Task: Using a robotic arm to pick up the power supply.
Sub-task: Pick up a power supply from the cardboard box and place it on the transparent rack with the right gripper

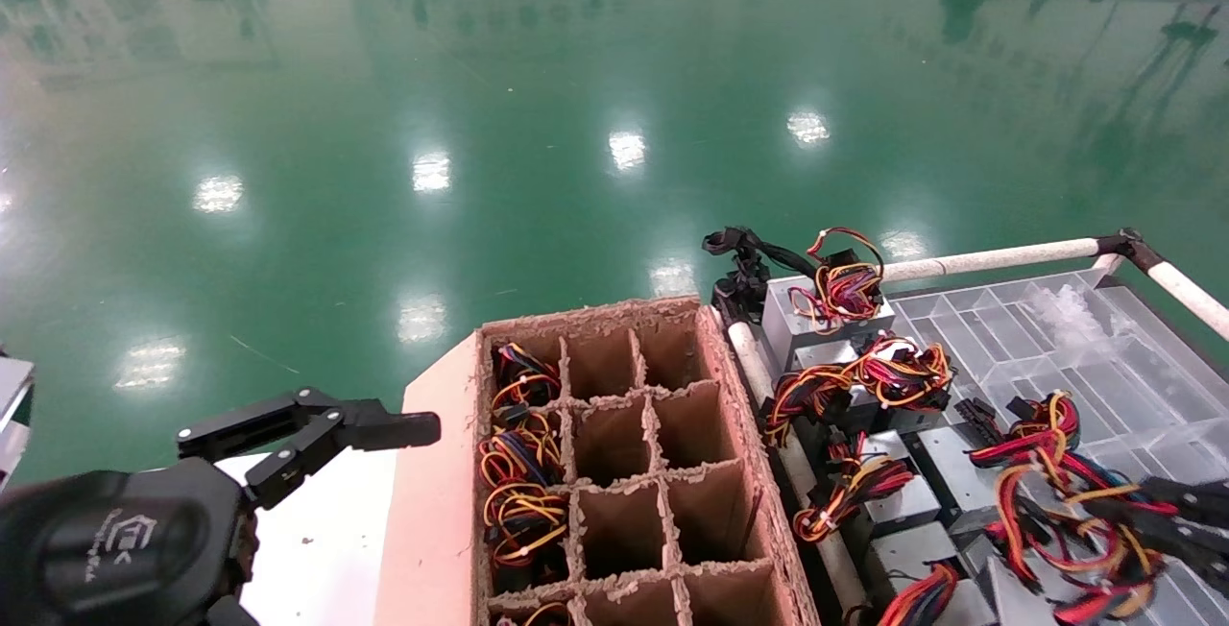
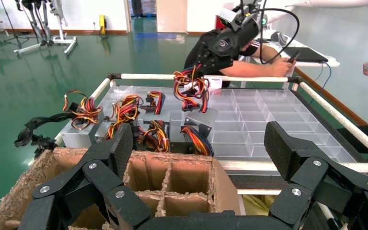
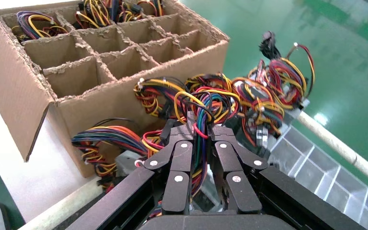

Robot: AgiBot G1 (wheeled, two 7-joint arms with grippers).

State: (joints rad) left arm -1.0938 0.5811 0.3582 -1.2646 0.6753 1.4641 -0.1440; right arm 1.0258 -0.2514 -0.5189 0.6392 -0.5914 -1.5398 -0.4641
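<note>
Centrally, a divided cardboard box (image 1: 634, 472) stands beside a clear compartment tray (image 1: 1018, 338) holding several power supplies. Right gripper (image 3: 201, 132), raised over the tray, is clamped on the coloured wire bundle (image 3: 206, 103) of one lifted power supply (image 2: 199, 120). Left gripper (image 1: 307, 434) idles wide open, empty, beside the box.
</note>
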